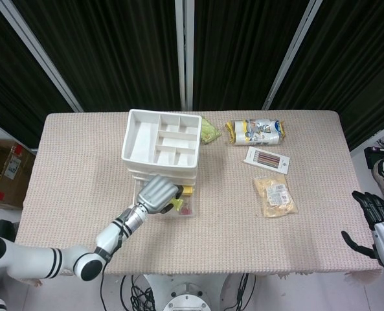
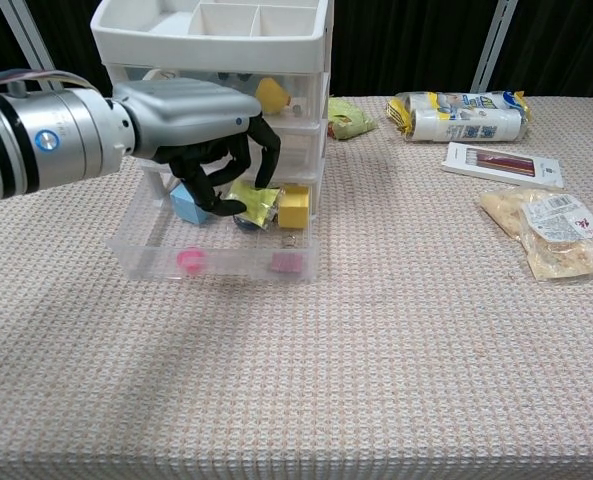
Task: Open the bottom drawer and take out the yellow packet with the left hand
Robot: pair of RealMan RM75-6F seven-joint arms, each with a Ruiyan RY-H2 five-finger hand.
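Observation:
The white drawer unit [image 1: 160,146] [image 2: 216,60] stands left of the table's middle. Its clear bottom drawer [image 2: 216,262] [image 1: 190,211] is pulled out toward me. My left hand [image 2: 211,125] [image 1: 156,193] hangs above the open drawer and grips the yellow packet [image 2: 253,203] [image 1: 177,206], which is lifted clear of the drawer floor. A yellow block [image 2: 294,207], a blue block [image 2: 185,203] and pink bits [image 2: 188,261] remain in the drawer. My right hand [image 1: 376,227] rests open off the table's right edge.
On the right half lie a yellow-and-white wrapped roll [image 2: 461,115], a flat box of sticks [image 2: 503,165], a clear snack bag [image 2: 551,232] and a green packet [image 2: 348,118] beside the drawer unit. A cardboard box [image 1: 4,172] sits on the floor at the left.

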